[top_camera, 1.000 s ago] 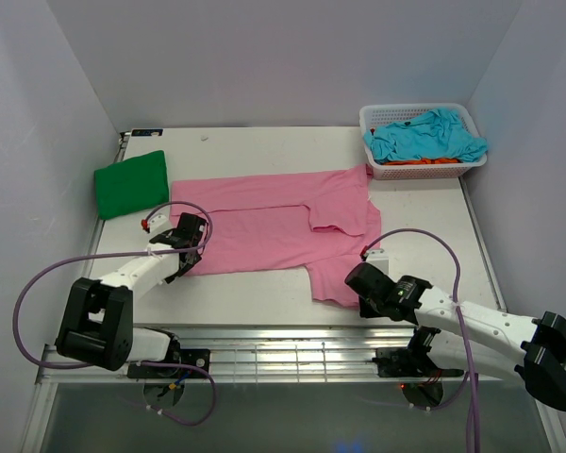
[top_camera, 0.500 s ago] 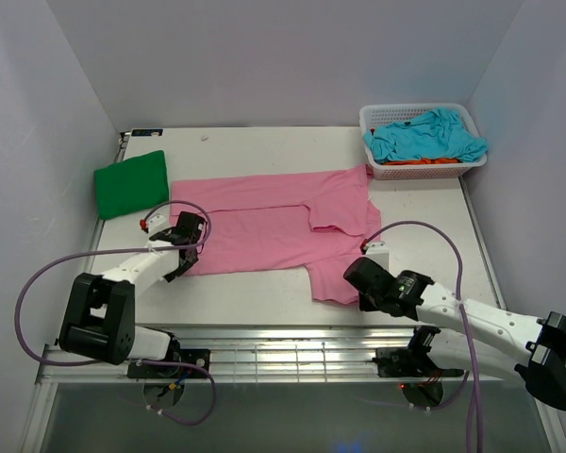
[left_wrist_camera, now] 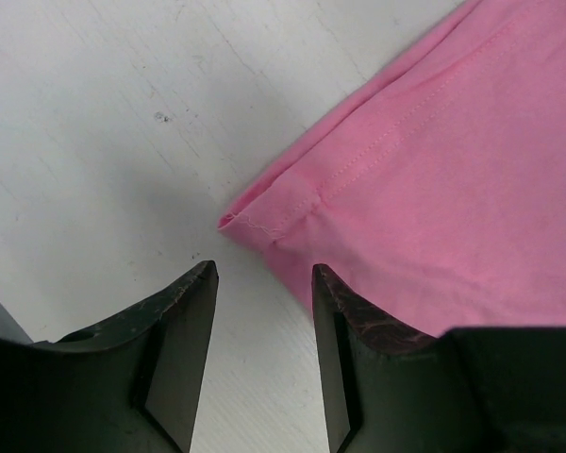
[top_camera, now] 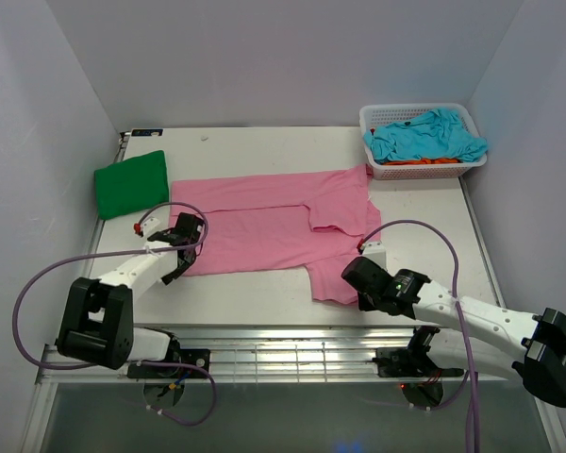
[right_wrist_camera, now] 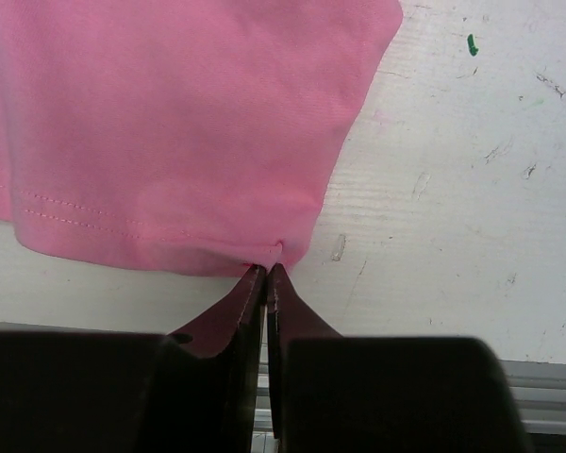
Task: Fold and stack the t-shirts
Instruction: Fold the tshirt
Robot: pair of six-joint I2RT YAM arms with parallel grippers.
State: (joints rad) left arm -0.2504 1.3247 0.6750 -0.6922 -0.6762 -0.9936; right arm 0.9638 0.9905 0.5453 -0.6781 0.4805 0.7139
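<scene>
The right gripper (right_wrist_camera: 266, 272) is seen with its fingers pressed together on the hem of the pink t-shirt (right_wrist_camera: 170, 123) at a near corner, where a small pucker of cloth is raised at the tips. The left gripper (left_wrist_camera: 264, 274) is held with its jaws apart, low over the table (top_camera: 264, 151). The left near corner of the shirt lies just ahead of the gap and is not yet enclosed.

The shirt is spread across the middle of the table. A folded green t-shirt (top_camera: 130, 184) is placed by the left edge. A turquoise t-shirt (top_camera: 424, 137) is left in the basket (top_camera: 415, 108) at the far right corner.

The step in hand is judged to be the taking of both near corners for a fold. Next, the left jaws must be brought over their corner and closed, so that both corners can be lifted together.
</scene>
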